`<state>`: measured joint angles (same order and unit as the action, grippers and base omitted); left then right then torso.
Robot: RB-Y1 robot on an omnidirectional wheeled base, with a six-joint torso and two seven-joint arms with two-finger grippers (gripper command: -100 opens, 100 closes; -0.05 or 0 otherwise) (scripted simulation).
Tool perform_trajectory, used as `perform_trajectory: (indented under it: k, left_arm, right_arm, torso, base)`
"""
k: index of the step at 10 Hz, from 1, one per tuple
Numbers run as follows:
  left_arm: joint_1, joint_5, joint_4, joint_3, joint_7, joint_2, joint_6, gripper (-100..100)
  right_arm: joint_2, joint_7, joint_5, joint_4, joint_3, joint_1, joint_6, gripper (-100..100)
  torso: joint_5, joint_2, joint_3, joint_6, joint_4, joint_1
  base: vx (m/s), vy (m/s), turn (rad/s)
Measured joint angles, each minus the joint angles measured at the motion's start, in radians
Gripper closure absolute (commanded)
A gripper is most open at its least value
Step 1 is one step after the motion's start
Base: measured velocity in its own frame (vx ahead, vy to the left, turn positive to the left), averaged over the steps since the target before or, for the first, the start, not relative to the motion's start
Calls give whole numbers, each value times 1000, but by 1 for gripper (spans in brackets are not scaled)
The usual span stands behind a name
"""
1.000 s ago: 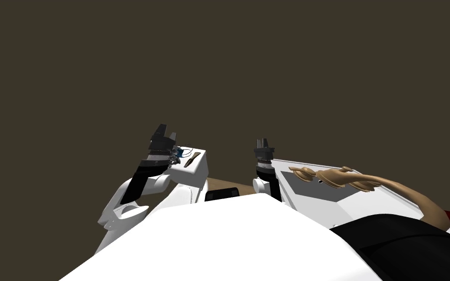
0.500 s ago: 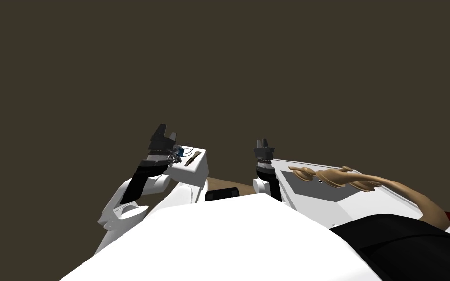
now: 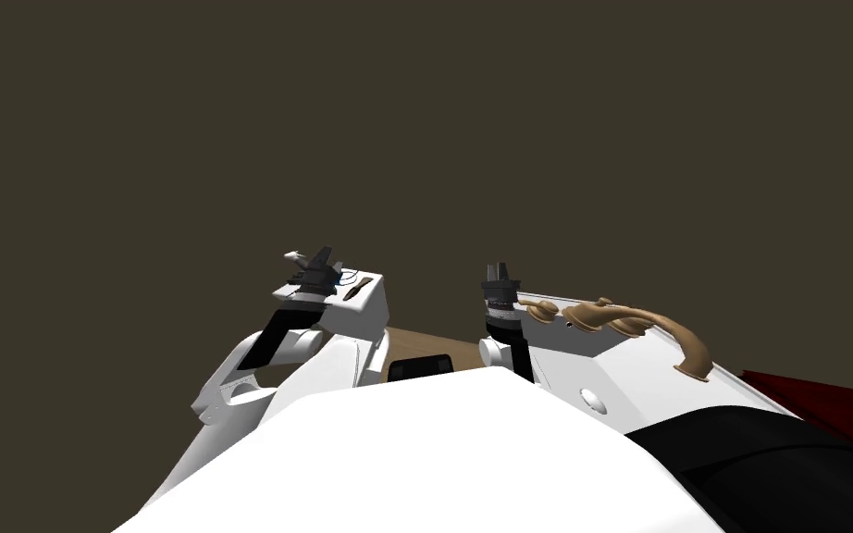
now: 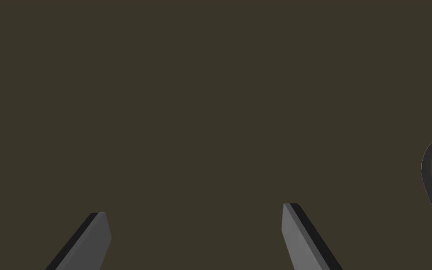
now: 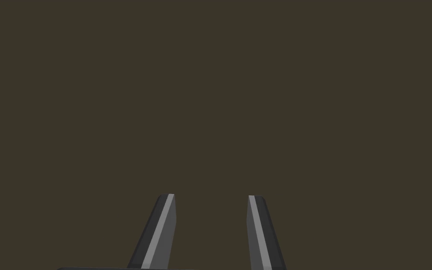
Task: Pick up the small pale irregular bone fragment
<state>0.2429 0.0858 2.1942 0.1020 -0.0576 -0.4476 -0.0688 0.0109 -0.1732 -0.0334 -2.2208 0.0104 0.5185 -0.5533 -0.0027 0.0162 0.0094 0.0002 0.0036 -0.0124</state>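
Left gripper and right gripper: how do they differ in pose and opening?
The left gripper holds its fingers wide apart; the right gripper holds them closer, with a gap. In the head view the left gripper leans by a white block; the right gripper stands upright. Both are empty.

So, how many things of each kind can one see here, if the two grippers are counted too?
Grippers: 2 (left gripper, right gripper)
White furniture: 2 (white block, white counter)
Small things on the block: 3 (brown sliver, blue loop, pale piece)
Tan tap: 1
Total: 8
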Motion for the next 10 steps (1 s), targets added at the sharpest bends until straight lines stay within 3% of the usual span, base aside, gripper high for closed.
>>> perform_trajectory:
  k: [4, 6, 10]
  left_arm:
    - [-22, 38, -105, -15, -14, -59, 57, -100]
    - [-35, 68, -153, -21, -25, -100, 116, -100]
    - [-53, 128, -278, -27, -48, -190, 185, -100]
  right_arm:
    - [0, 0, 0, 0, 0, 0, 0, 0]
    - [0, 0, 0, 0, 0, 0, 0, 0]
    - [0, 0, 0, 0, 0, 0, 0, 0]
  torso:
    - [1, -9, -5, 0, -2, 5]
    - [0, -7, -4, 0, -1, 3]
    - [1, -7, -4, 0, -1, 6]
  base:
    - [-113, -124, -39]
    - [-128, -148, -30]
    - [-131, -117, -39]
